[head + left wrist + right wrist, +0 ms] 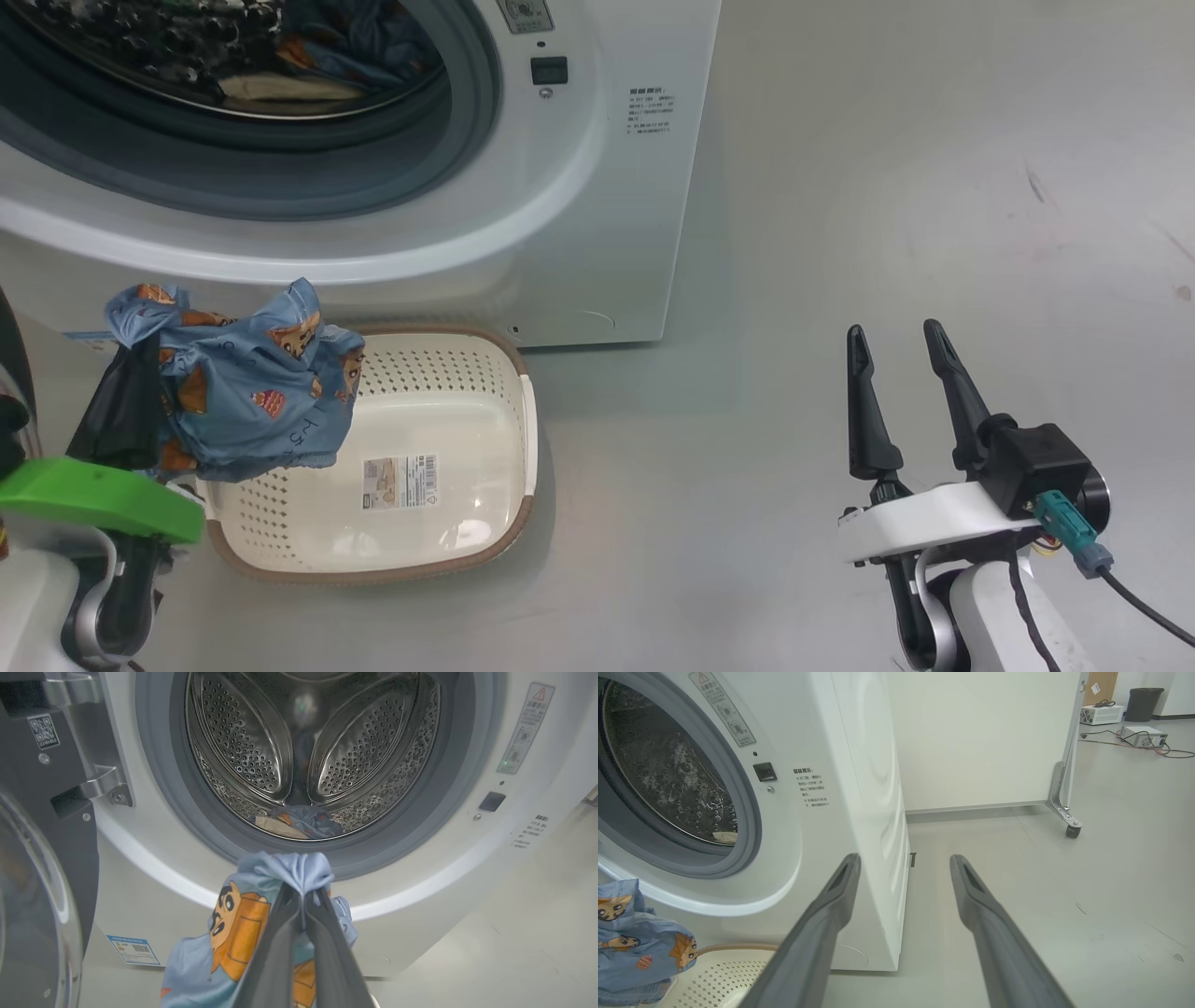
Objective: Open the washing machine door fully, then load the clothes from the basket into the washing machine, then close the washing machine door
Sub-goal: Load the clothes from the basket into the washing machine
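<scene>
- We see the left gripper [303, 891] pinched tight on a light blue printed cloth [285, 868]; its two fingers meet at the tips, and the fabric bunches over them and hangs down on both sides
- In the head view that cloth hangs at 9 o'clock, overlapping the 10 o'clock corner of the basket [528, 420]
- The basket stands on the grey floor [840, 187] at 7 o'clock of the head view, just in front of the washing machine [597, 187]; a label sticker [401, 481] shows on its bare bottom
- The washing machine door [28, 882] stands swung open at 9 o'clock of the left wrist view; the machine's mouth is uncovered, ringed by the grey gasket [159, 779]
- Inside the steel drum [247, 742] we find more clothes [303, 821] lying at its 6 o'clock: blue fabric with a pale piece beside it
- The right gripper [894, 331] sits at 4 o'clock of the head view; its fingers are spread wide with nothing between them; it is over open floor, well apart from the basket and off the machine's 3 o'clock side
</scene>
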Robot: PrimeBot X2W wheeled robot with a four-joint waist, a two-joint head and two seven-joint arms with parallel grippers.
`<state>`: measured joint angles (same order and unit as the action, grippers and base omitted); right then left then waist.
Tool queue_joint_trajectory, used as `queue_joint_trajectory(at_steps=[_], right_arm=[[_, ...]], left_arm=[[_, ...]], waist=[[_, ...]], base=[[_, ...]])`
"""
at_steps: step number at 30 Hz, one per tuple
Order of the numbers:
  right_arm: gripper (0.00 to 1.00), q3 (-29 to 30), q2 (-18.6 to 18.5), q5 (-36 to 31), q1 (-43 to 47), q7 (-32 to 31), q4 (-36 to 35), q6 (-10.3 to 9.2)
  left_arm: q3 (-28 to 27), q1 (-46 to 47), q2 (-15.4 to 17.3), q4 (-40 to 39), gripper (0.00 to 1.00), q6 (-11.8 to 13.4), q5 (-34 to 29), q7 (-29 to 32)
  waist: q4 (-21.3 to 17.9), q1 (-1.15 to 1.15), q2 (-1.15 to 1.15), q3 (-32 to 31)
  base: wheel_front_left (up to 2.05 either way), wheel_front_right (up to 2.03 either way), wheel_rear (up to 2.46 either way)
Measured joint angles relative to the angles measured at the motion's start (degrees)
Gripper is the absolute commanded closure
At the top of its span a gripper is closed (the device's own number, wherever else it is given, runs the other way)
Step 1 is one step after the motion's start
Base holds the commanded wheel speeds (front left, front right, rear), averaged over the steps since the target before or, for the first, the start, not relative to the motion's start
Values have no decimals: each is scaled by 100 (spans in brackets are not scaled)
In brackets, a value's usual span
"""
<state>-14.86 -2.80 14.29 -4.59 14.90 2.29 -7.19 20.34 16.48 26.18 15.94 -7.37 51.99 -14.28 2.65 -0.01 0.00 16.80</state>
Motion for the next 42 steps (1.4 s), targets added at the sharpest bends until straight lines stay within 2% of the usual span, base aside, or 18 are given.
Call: queue_joint_trajectory(at_steps=[16,30,42], right_arm=[[0,25,11,7,396,0,-18,0],[0,103,20,15,768,0,-59,2],[0,164,23,13,892,0,-105,60]], left_arm=[[-955,-995,-208,-591,100,0,-861,0],[-1316,-1634,-524,-907,100,0,-1394,0],[-1519,-1905,-867,-1093,100,0,-1475,0]], waist=[[18,0,0,-890],[-145,0,0,-1326],[-189,0,0,-1373]], base=[[0,0,0],[0,0,0],[0,0,0]])
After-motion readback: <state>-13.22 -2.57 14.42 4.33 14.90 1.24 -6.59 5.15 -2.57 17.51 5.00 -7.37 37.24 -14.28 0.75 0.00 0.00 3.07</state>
